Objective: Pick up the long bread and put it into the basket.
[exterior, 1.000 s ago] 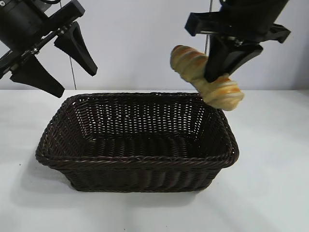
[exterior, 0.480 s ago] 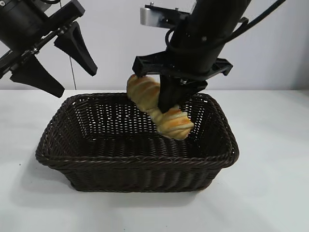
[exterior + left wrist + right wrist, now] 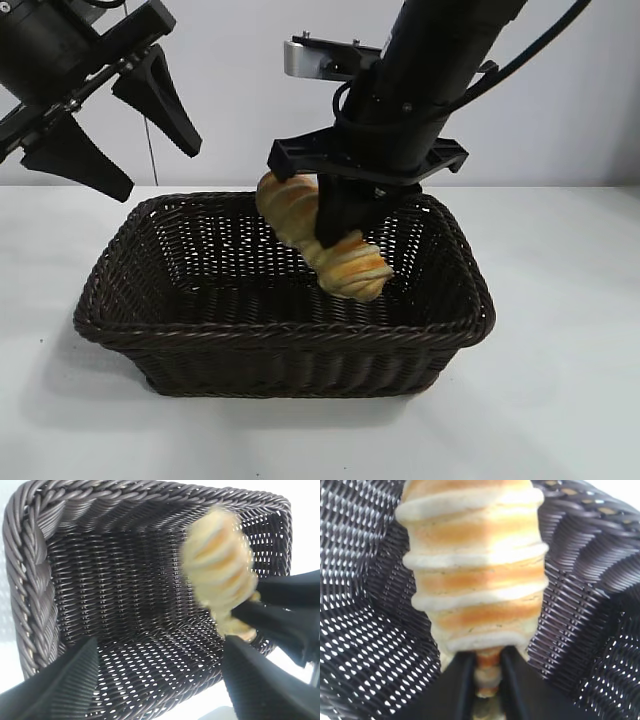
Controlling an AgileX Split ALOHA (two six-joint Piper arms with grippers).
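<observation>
Right gripper [image 3: 343, 222] angled steeply down over basket [image 3: 280, 335], fingers clamping long bread [image 3: 320, 240].

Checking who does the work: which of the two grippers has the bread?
The right gripper, over the basket, has the long bread between its fingers. The left gripper hangs open and empty, up beyond the basket's left end.

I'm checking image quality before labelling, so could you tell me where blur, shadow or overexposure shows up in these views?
Left wrist view: the long bread is smeared by blur, while the basket weave stays crisp. Right wrist view: the bread fills the frame, its pale ridges nearly washed out. Exterior view: sharp and evenly lit, with a soft shadow on the table left of the basket.
</observation>
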